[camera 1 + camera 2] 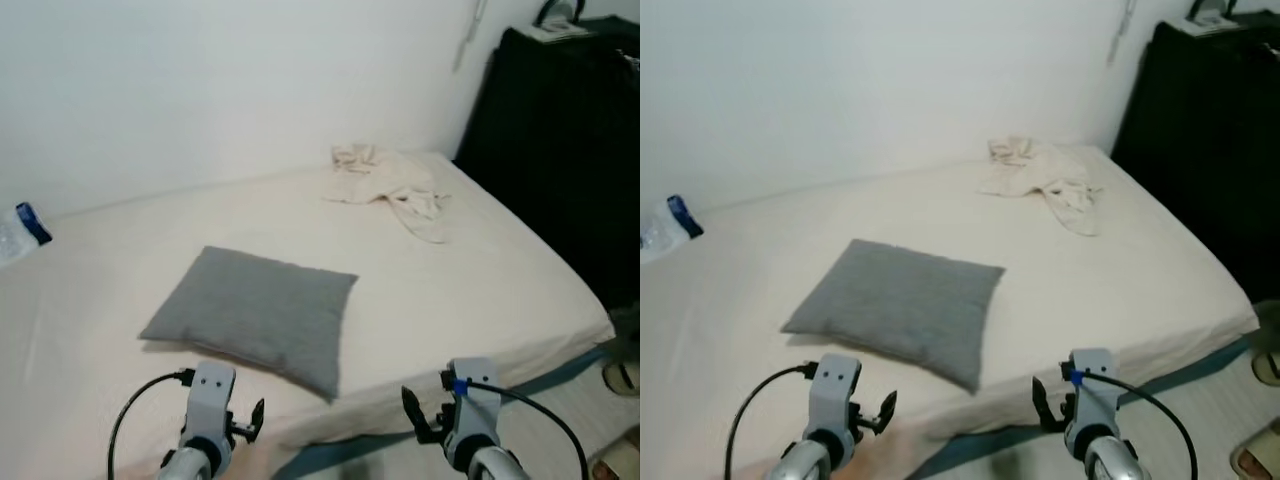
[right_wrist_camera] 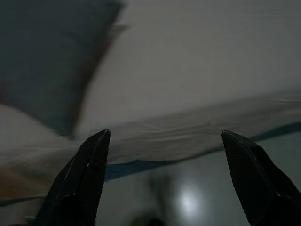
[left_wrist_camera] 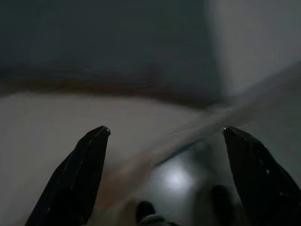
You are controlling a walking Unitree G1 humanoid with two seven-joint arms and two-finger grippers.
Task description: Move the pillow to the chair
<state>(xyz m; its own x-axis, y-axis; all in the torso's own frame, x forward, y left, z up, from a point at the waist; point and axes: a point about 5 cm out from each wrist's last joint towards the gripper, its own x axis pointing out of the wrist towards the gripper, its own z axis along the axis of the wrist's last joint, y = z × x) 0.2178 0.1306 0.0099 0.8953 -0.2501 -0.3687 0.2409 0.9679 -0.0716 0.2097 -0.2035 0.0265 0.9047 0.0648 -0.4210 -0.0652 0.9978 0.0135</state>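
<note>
I'm looking down on a bed (image 1: 480,290) with a cream sheet, filling most of the frame, its near edge running along the bottom right. A grey pillow (image 1: 255,315) lies flat on it, lower centre-left, one corner close to that near edge. A crumpled cream cloth (image 1: 392,188) sits at the upper centre-right, by the wall. At the far left edge I see a clear plastic bag with a blue end (image 1: 20,232) lying on the sheet.
</note>
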